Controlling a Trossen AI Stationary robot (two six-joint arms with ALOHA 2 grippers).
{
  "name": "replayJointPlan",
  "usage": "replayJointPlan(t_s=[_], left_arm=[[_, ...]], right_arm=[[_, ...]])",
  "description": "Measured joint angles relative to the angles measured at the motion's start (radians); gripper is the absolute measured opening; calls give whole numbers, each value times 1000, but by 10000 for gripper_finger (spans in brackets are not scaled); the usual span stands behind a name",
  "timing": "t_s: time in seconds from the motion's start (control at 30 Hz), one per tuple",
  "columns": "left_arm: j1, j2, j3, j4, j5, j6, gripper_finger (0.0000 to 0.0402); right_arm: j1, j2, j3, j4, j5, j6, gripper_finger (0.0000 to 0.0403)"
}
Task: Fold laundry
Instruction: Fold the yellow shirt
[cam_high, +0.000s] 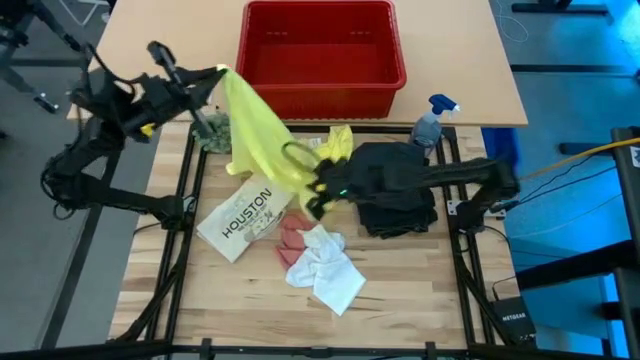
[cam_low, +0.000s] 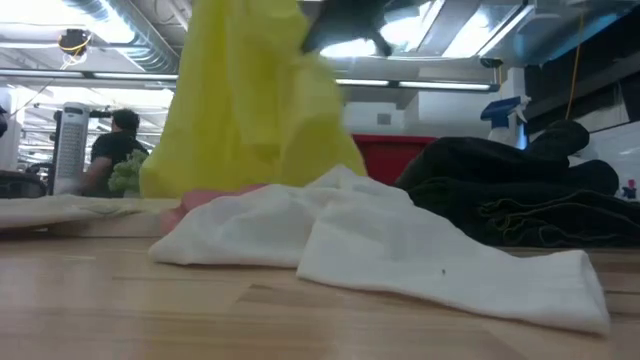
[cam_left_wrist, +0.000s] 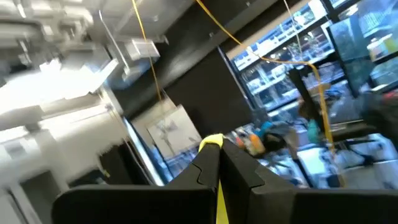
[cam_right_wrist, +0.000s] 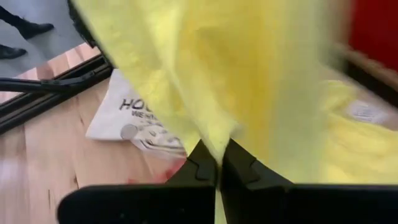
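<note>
Yellow T-shirt (cam_high: 255, 130) hung stretched in the air between both tools, above the desk (cam_high: 400, 290) at about ten o'clock from its centre. The left tool (cam_high: 212, 80) was clenched on the upper corner, a sliver of yellow showing between its fingers. The right tool (cam_high: 312, 190), at centre, was clenched on the lower edge. Judged step: lifting and spreading the shirt before folding. The next move likely calls for drawing the tools apart and laying the fabric flat on bare wood. The shirt looked thin, limp and creased. At six o'clock lay a crumpled white cloth (cam_high: 325, 265) beside a small pink cloth (cam_high: 291, 238). At three o'clock sat bunched black trousers (cam_high: 395, 190), heavy and thick-folded.
</note>
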Motion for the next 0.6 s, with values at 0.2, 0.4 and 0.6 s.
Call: replayJointPlan(t_s=[0.2,0.4,0.6], left_arm=[[-3,-89,9,-234,-4,-232,0],[-3,-150,9,-440,55,-492,0],[-3,-177,9,-571,290,-682,0]], right_arm=[[-12,-213,0,-228,-62,-52,0],[-59,-376,0,-318,-159,-88,0],[-87,-458,0,-314,-296,-132,0]])
